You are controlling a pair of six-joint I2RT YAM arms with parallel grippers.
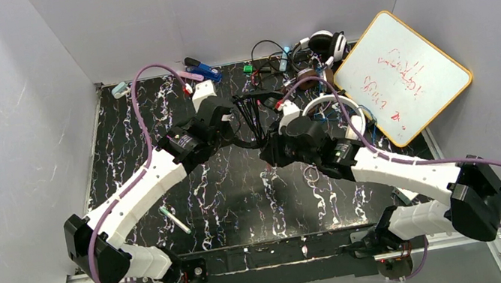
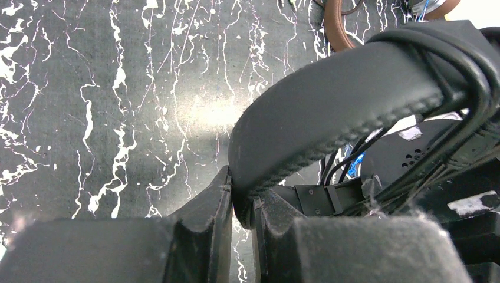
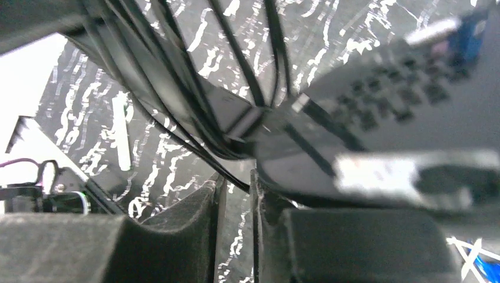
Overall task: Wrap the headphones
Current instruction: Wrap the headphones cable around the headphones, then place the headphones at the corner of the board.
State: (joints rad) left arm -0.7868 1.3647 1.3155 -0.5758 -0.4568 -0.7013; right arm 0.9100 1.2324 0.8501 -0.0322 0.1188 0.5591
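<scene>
A: Left gripper [image 2: 242, 197] is clamped on the padded black headband [image 2: 342, 100] of the all-black over-ear headphones [image 1: 250, 119]; they sit between the two arms, over the black white-veined table [image 1: 241, 196].

B: And the right gripper [image 3: 236, 183]?

A: Jaws a slit apart; strands of thin black cord [image 3: 177, 112] cross right at their mouth; pinched or loose, can't tell.

B: Which way does it lie?

A: Band arcs from the left pincer toward the right one; cord's nearer the right arm.
</scene>
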